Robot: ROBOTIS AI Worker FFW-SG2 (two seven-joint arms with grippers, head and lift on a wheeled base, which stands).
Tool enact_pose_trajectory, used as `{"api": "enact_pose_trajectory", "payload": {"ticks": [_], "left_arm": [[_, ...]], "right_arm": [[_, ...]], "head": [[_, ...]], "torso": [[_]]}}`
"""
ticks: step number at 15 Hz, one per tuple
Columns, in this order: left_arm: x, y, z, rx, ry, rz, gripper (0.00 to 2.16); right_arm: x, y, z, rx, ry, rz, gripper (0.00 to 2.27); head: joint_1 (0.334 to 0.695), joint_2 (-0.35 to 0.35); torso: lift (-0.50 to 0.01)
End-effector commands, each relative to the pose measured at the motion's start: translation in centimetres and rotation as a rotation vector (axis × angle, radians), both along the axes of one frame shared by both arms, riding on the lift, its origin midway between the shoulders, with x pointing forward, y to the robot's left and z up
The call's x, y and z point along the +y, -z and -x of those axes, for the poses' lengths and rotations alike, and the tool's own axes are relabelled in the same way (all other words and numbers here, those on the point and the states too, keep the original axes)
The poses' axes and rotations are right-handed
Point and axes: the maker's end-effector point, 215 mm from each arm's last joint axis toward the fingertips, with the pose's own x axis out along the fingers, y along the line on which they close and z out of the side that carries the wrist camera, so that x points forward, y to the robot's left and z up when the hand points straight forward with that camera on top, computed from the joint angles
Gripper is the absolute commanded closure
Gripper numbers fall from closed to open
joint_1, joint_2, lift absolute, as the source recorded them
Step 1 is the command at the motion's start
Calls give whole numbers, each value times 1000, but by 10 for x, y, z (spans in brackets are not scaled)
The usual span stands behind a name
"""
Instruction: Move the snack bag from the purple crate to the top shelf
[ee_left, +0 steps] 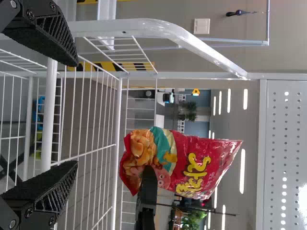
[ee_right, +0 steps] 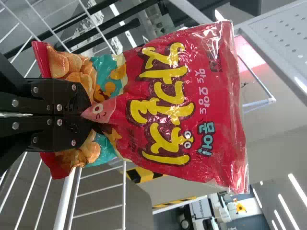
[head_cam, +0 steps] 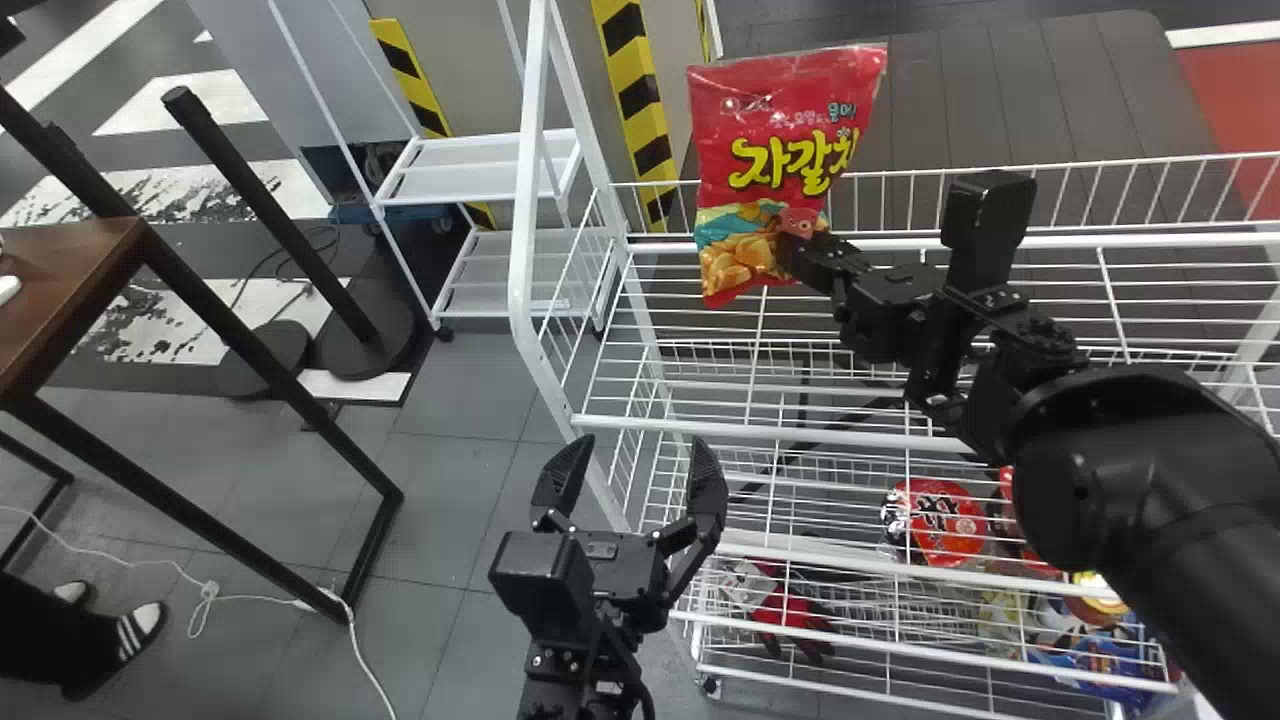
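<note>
My right gripper (head_cam: 800, 250) is shut on the lower part of the red snack bag (head_cam: 780, 150), holding it upright over the left part of the white wire rack's top shelf (head_cam: 1130, 240). In the right wrist view the gripper (ee_right: 91, 109) pinches the front of the bag (ee_right: 177, 110). My left gripper (head_cam: 632, 470) stands open in front of the rack's left end, with nothing between its fingers. In the left wrist view that gripper (ee_left: 72, 112) is apart from the bag (ee_left: 182, 163), which is farther off.
Lower shelves of the rack hold a red-and-white package (head_cam: 935, 522), red gloves (head_cam: 790, 610) and blue packs (head_cam: 1110, 655). A rack post (head_cam: 530, 200) stands between the left gripper and the back. A wooden table (head_cam: 70, 280) is at the far left; a small white shelf (head_cam: 480, 170) stands behind.
</note>
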Motion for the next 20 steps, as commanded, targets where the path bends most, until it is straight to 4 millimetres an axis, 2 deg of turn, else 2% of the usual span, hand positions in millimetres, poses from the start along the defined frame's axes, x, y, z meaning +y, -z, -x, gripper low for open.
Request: {"api": "enact_pose_trajectory", "payload": {"ticks": [1, 8, 9, 11, 12, 15, 16, 17, 20], "left_arm": [[0, -4, 5, -16, 0, 7, 83], [0, -5, 16, -21, -2, 8, 83], [0, -5, 16, -20, -1, 7, 83], [-1, -5, 16, -22, -1, 8, 83], [-1, -7, 16, -24, -1, 9, 83], [0, -6, 16, -26, 1, 7, 83], [0, -6, 16, -26, -1, 8, 83], [0, -7, 15, -29, 0, 9, 83], [0, -7, 13, -31, 0, 7, 83]], "right_arm": [[3, 12, 2, 14, -4, 25, 1652], [-1, 33, -1, 23, 18, 112, 1622], [-1, 36, 0, 22, 27, 123, 1430], [0, 37, 1, 2, 31, 141, 1217], [0, 41, 3, -6, 30, 161, 1214], [-5, 37, -3, -53, 66, 172, 1170], [-9, 36, -6, -68, 80, 175, 944], [-11, 35, -9, -75, 83, 178, 829], [-21, 32, -16, -95, 117, 176, 826]], "head": [[695, 286], [695, 289], [695, 287], [695, 285], [695, 285], [695, 286], [695, 286], [695, 283], [695, 272]], "torso": [[0], [0], [0], [0], [0], [0], [0], [0], [0]]}}
